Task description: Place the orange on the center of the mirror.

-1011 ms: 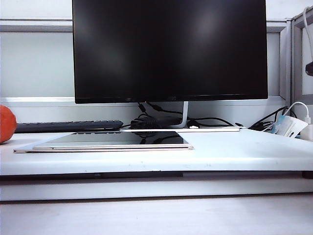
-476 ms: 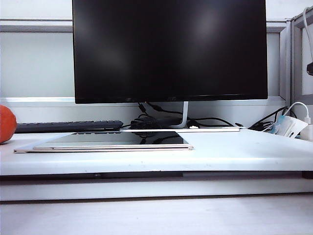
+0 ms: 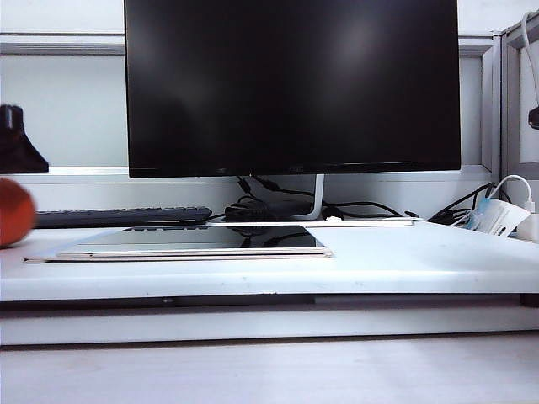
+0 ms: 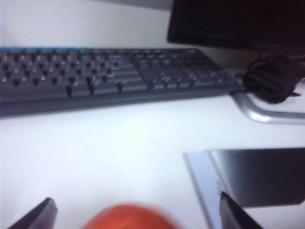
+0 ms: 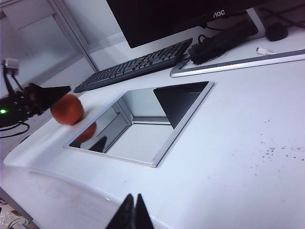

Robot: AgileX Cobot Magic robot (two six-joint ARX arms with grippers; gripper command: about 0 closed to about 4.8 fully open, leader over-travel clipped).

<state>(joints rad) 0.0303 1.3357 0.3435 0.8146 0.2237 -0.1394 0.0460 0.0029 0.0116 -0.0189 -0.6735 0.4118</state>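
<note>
Left tool (image 4: 133, 214) spread wide, straddling bumpy round orange-red orange (image 4: 126, 218) on white desk (image 4: 119, 143), just beside cream-rimmed flat mirror (image 5: 143, 126). Right tool (image 5: 132, 212) pressed together, well apart.

The orange (image 4: 127, 218), blurred, seems half cut off.

We see the mirror (image 5: 143, 126) as glossy glass in a pale, smooth rim, lying on a matt white table (image 5: 238, 143) flecked with dark specks. The orange (image 5: 67, 109) has a dull, slightly dimpled skin. The monitor (image 3: 293, 84) shows a shiny black screen on a brushed metal stand (image 4: 267, 112). The keyboard (image 4: 114, 78) looks like matt dark plastic.
</note>
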